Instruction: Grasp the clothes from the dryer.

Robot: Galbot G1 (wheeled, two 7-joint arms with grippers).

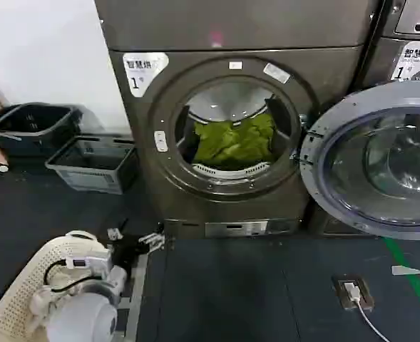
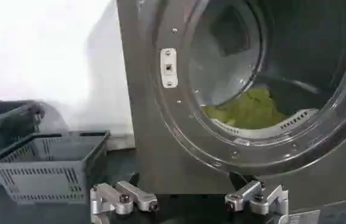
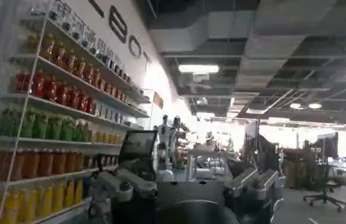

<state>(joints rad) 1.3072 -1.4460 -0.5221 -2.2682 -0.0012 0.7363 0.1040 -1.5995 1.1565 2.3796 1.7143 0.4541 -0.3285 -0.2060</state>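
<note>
- the dryer [image 1: 224,135]: bronze-grey front-loader standing on the dark floor [image 1: 267,292], round opening facing the head camera, a white "1" label [image 1: 142,71] at its upper left corner; in the left wrist view the porthole ring [image 2: 179,115] is seen from low down and at an angle.
- the door [image 1: 377,160]: swung fully open to the right of the opening, its glass facing outward, hinged at the ring's right edge.
- the clothes [image 1: 234,141]: yellow-green wrinkled bundle inside the drum, lying on the drum's lower front; its long axis runs side to side across the opening, rising slightly toward the right.
- two dark baskets [image 1: 92,164]: on the floor left of the dryer, against the white wall.
- a white perforated basket [image 1: 24,299]: at the lower left, under the left arm.
- the left gripper [image 2: 188,199]: low in front of the dryer's base, fingers spread apart and empty, aimed toward the machine, well short of the opening.
- the right gripper [image 3: 188,185]: raised away from the dryer, facing a room with drink shelves [image 3: 51,122]; fingers spread apart, holding nothing.
</note>
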